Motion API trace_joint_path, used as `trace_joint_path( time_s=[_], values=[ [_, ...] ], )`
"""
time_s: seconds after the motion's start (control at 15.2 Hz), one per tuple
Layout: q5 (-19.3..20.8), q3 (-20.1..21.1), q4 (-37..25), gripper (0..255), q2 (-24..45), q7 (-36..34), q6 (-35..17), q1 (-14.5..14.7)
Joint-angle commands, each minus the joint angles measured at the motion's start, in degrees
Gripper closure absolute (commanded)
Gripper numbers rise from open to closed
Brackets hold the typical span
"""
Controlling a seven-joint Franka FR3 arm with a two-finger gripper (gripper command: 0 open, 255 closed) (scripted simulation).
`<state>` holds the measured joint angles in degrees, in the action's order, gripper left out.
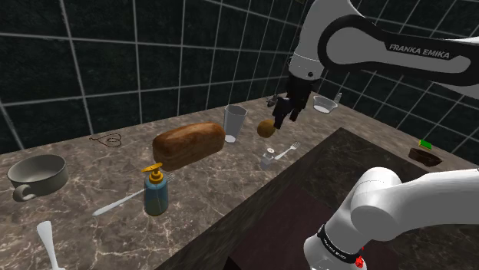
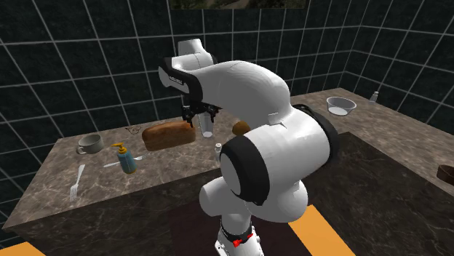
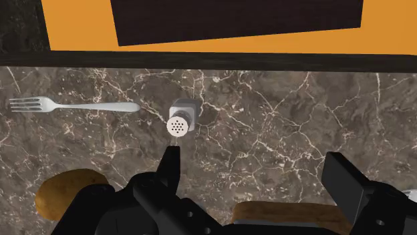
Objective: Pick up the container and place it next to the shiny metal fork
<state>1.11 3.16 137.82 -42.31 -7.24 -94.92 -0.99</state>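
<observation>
A small grey shaker (image 3: pixel 180 119) with a holed white top stands upright on the marble counter (image 3: pixel 267 107), just off the handle end of a silver fork (image 3: pixel 73 106). The same shaker (image 1: pixel 266 159) and fork (image 1: pixel 285 151) lie near the counter's front edge in the shoulder view. My gripper (image 1: pixel 282 115) hangs above the counter, over and behind the shaker, beside a brown potato (image 1: pixel 265 128). Its fingers (image 3: pixel 170 163) stand apart with nothing between them. The shaker (image 2: pixel 217 148) is partly hidden behind the arm in the second exterior view.
A bread loaf (image 1: pixel 188 144), a clear glass (image 1: pixel 235 123), a blue soap bottle (image 1: pixel 156 192) with an orange pump, a grey mug (image 1: pixel 37 175), a spoon (image 1: pixel 115 203) and a second fork (image 2: pixel 76 182) lie toward the shoulder view's left. A bowl (image 1: pixel 325 104) sits far back.
</observation>
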Motion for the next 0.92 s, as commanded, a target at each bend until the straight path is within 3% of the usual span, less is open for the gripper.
trace_joint_path(
  time_s=[0.0, 0.46, 0.86],
  values=[
    [0.0, 0.0, 0.0, 0, 0.0, 0.0, 0.0, 0.0],
    [2.22, -6.01, 17.22, 0, -6.0, 6.77, -17.82, -1.3],
    [4.65, -12.82, 28.41, 0, -4.41, 13.7, -36.01, -3.25]
  ],
)
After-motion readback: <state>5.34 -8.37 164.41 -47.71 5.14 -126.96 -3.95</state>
